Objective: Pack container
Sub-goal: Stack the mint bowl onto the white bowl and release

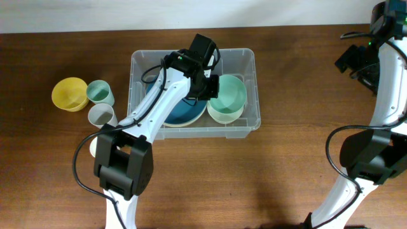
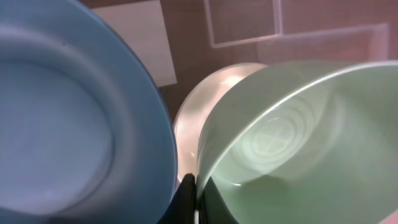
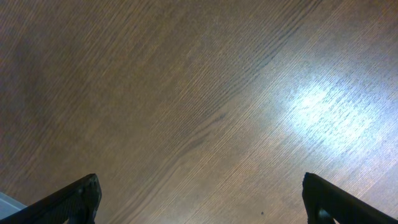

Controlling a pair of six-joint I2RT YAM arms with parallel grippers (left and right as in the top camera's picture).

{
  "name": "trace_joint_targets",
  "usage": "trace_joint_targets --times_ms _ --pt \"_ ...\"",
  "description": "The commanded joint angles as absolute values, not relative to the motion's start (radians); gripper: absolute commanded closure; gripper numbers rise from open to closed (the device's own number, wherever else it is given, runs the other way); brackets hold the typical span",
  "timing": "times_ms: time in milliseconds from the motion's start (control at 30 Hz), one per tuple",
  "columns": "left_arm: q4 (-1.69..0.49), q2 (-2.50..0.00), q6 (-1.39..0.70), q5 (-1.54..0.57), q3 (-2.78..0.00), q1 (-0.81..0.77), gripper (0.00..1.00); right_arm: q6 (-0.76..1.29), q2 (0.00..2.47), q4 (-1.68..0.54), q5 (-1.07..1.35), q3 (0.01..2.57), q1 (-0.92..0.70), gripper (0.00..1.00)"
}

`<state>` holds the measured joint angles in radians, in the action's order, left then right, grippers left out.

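The clear plastic container stands at the table's middle. Inside lie a blue plate on the left and a stack of light green bowls on the right. My left gripper is inside the container, shut on the rim of the top green bowl, which it holds just above another pale bowl. The blue plate fills the left of the left wrist view. My right gripper is open and empty over bare wood at the far right.
Left of the container stand a yellow cup, a green cup and a grey cup. A white object lies partly under my left arm. The right arm rises along the right edge.
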<state>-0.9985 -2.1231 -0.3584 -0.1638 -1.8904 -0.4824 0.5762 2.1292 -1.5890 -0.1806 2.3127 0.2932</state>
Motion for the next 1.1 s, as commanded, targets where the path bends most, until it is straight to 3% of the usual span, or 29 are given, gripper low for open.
trace_joint_targets --times_ms 0,833,1067 --pt "-1.011 -2.128 -0.342 -0.161 -1.881 -0.492 0.99 0.585 2.135 -1.588 -0.183 2.308 0.294 0.01" --pt "-1.023 -2.128 -0.342 -0.16 -1.881 -0.503 0.98 0.585 2.135 -1.588 -0.183 2.308 0.294 0.01" --pt "-1.027 -2.128 -0.342 -0.16 -1.881 -0.503 0.77 0.585 2.135 -1.588 -0.183 2.308 0.294 0.01"
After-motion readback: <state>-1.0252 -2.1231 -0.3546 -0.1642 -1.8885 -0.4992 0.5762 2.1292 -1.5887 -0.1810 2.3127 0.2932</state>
